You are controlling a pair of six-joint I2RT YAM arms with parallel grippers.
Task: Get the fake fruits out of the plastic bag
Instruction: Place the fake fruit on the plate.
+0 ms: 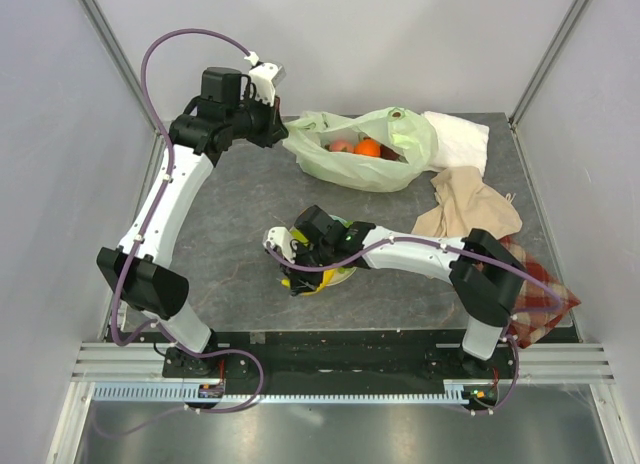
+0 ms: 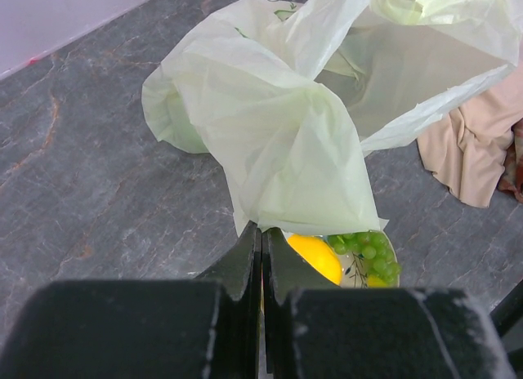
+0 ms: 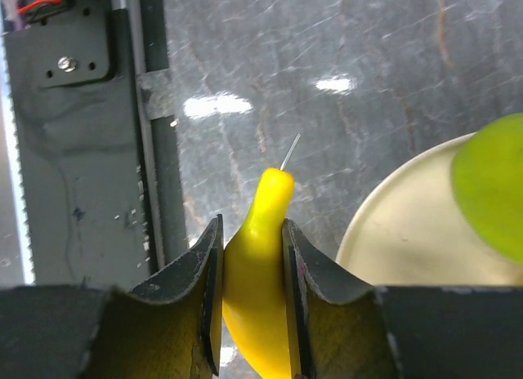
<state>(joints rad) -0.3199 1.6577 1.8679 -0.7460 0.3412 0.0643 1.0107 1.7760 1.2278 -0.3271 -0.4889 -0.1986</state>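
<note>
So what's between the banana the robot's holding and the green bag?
The plate of fruit and a strip of bare grey table, seen in the top view: the banana in the right fingers sits apart from the plastic bag.

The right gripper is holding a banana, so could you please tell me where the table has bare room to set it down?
Bare tabletop lies between the left arm and the plate, and in the band between the plastic bag and the plate. The right side is crowded: white cloth, beige cloth and plaid cloth.
</note>
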